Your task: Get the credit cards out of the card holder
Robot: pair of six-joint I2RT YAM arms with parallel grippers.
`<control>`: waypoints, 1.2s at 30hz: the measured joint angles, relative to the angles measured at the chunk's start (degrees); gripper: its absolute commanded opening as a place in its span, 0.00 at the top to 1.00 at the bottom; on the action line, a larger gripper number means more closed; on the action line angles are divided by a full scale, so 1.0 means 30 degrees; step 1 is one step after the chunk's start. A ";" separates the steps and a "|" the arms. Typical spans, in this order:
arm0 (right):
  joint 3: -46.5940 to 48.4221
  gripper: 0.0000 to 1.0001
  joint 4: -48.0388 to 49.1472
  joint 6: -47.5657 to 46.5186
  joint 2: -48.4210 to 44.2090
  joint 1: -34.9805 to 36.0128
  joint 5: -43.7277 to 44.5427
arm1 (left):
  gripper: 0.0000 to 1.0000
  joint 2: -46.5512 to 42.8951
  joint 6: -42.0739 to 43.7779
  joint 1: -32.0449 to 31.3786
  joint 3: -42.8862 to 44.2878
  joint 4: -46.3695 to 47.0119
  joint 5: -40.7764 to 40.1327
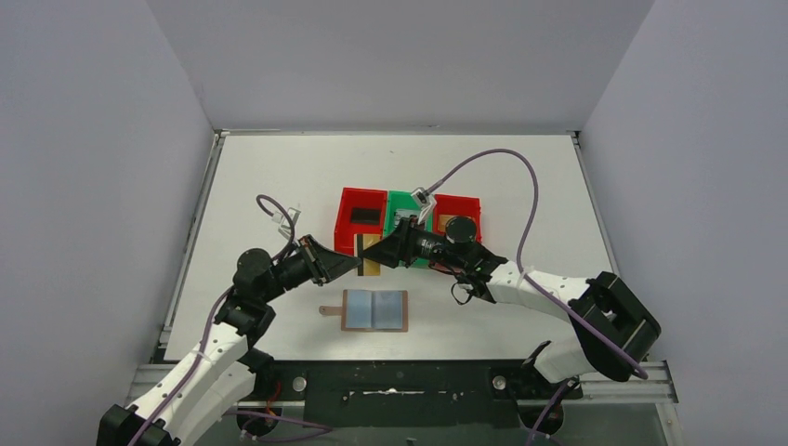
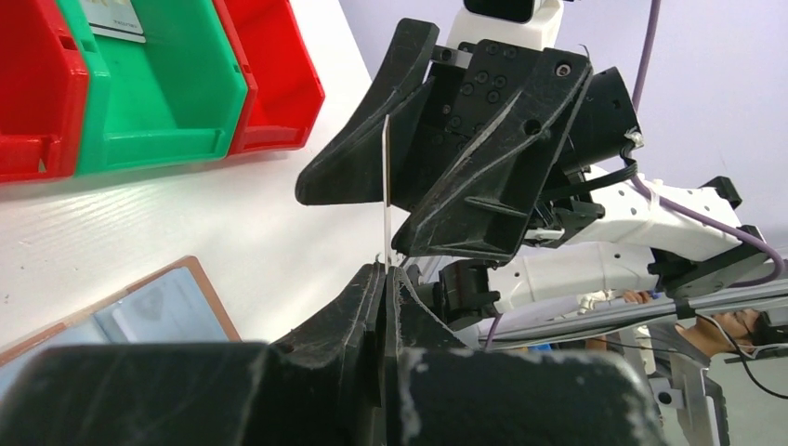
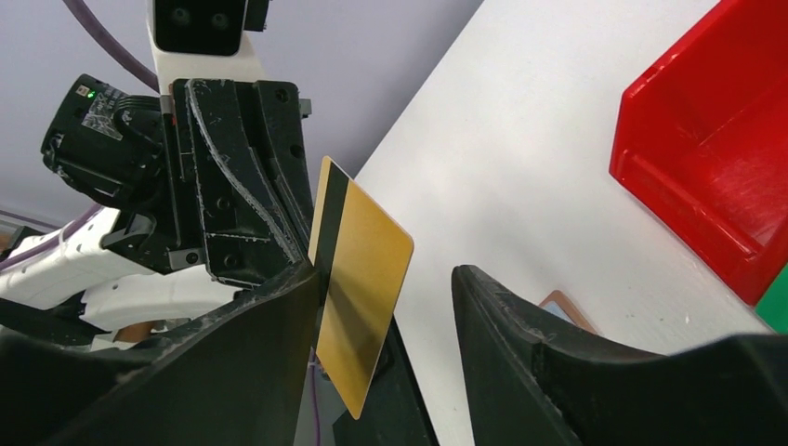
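A gold card with a black stripe (image 3: 361, 279) is held in the air, seen edge-on in the left wrist view (image 2: 386, 186). My left gripper (image 2: 387, 272) is shut on its lower edge; it also shows in the top view (image 1: 356, 264). My right gripper (image 3: 386, 274) is open, one jaw on each side of the card, and the card is close to its left finger (image 3: 269, 325). In the top view (image 1: 383, 253) it meets the left gripper tip to tip. The card holder (image 1: 374, 310) lies open on the table below, its grey-blue lining facing up.
A red bin (image 1: 351, 200), a green bin (image 1: 401, 198) and a second red bin (image 1: 465, 201) stand in a row just behind the grippers. A black card (image 1: 364, 216) lies in the left red bin. A light card (image 2: 113, 19) lies in the green bin.
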 measured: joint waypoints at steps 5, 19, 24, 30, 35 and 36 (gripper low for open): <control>-0.0423 0.64 0.1005 0.0415 -0.0240 0.0000 -0.0780 | 1.00 -0.0219 -0.0146 0.0000 -0.0109 0.0124 0.0080; -0.1443 0.94 0.1603 0.0648 -0.1472 -0.0044 -0.1319 | 1.00 -0.0350 -0.0605 0.0000 -0.0510 0.0976 0.0364; -0.1464 1.00 0.1574 0.0656 -0.1741 -0.0036 -0.1537 | 0.51 -0.0350 -0.0474 0.0007 -0.0597 0.0663 0.0197; -0.1260 1.00 -0.0954 -0.0962 -0.3264 -0.0036 -0.0845 | 0.31 -0.0721 0.0656 0.0015 -0.0350 -0.2331 -0.0911; 0.0474 1.00 -0.7023 -0.4153 -0.4721 -0.0044 0.2550 | 0.27 -0.0976 0.3045 0.0029 0.1967 -0.6951 -0.2820; 0.0991 1.00 -0.8459 -0.4918 -0.4940 -0.0036 0.3694 | 0.26 -0.1035 0.3701 0.0029 0.2681 -0.8000 -0.3395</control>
